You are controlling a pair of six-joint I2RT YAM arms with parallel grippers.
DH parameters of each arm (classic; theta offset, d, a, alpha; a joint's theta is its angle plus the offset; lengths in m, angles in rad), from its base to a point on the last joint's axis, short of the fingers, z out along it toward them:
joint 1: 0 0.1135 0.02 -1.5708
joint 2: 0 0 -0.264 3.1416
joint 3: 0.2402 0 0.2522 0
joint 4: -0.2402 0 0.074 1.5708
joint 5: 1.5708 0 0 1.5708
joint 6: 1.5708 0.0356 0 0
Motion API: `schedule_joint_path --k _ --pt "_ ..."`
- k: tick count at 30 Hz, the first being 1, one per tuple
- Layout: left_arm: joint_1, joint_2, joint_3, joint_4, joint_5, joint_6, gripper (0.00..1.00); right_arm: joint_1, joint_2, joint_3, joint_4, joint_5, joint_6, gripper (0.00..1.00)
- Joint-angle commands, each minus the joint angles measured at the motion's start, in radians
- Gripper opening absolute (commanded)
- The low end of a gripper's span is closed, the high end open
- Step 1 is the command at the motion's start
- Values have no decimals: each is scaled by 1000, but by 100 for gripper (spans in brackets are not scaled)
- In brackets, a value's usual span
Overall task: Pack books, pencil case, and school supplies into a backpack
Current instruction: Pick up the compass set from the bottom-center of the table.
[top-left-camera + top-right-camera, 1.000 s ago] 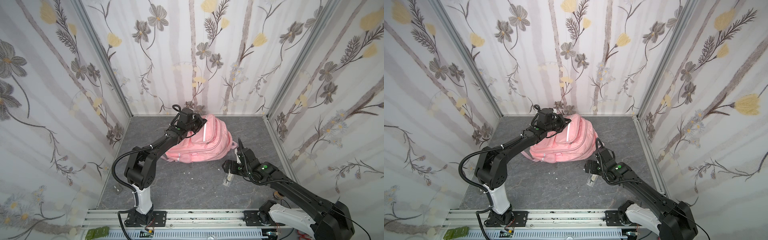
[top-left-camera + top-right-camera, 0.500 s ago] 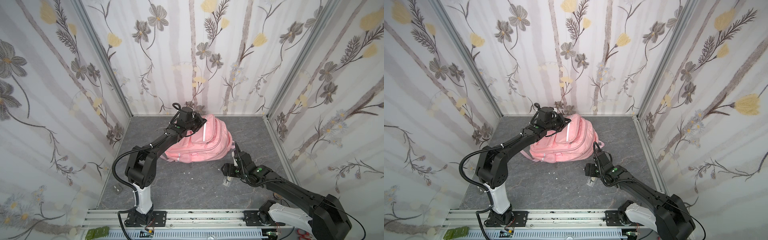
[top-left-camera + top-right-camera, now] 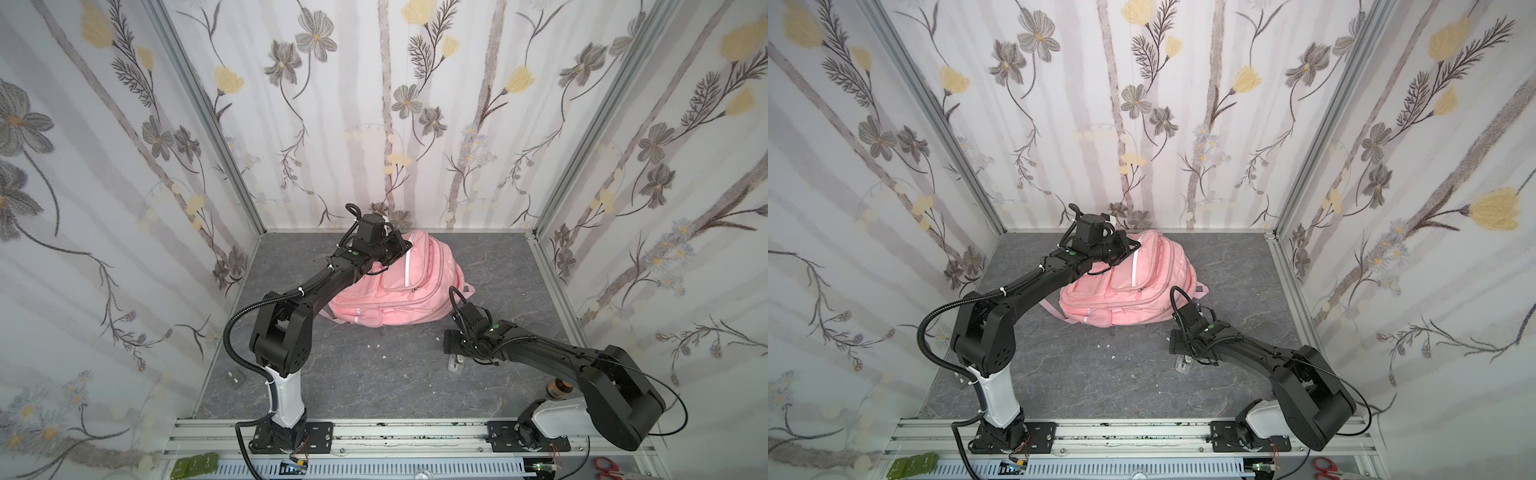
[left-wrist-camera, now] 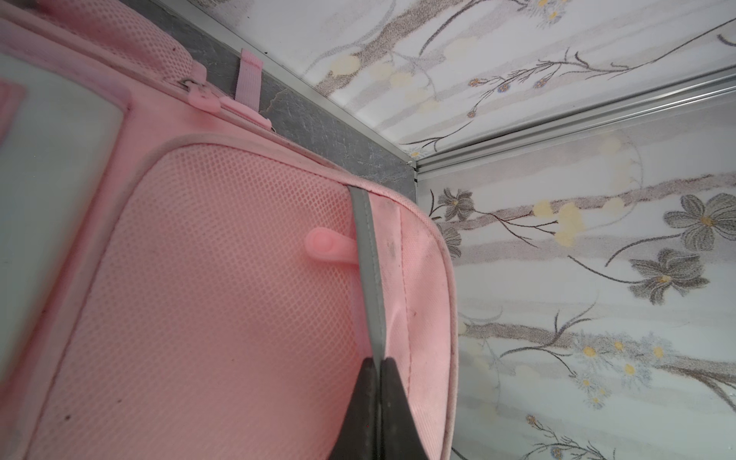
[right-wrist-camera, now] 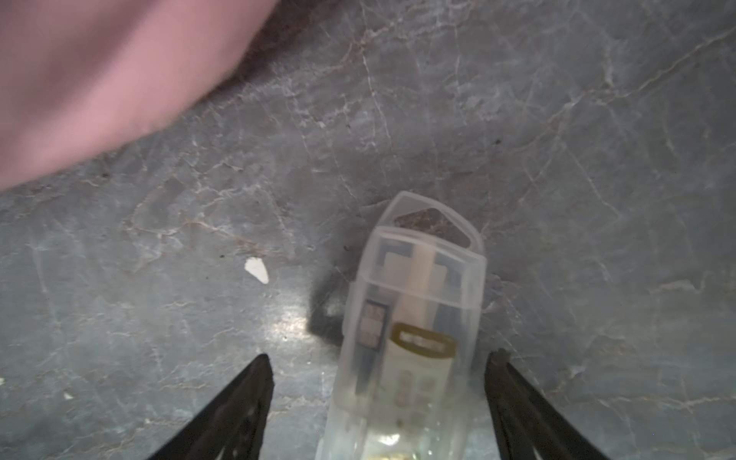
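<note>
Jaws of the right gripper point(image 5: 381, 355) stand apart, one on either side of the clear case point(image 5: 414, 302), with a gap showing on each side and nothing clamped yet; the case lies flat on the grey floor point(image 5: 557, 159), its length running between the jaws, likely so they can close across its narrow width.

In a top view the case point(image 3: 456, 365) sits right of centre in the lower half of the frame, near the front edge of the backpack point(image 3: 411, 286) but apart from it.

The left gripper point(image 4: 377, 364) is pinched tight on the backpack at its grey strip point(image 4: 368, 255); it is probably steadying or lifting the bag, mid-frame by the back wall, for loading; no books in sight.
</note>
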Motion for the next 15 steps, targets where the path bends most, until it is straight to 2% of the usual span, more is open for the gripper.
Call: schedule_joint_path --k 1,8,15 --pt "5 -3 13 32 1 18 0 3 13 9 6 36 -12 82" --pt "4 -12 -2 24 -1 14 0 3 59 18 20 23 -67 68" --pt "4 -22 -7 9 6 13 0 -8 95 16 35 19 -141 62"
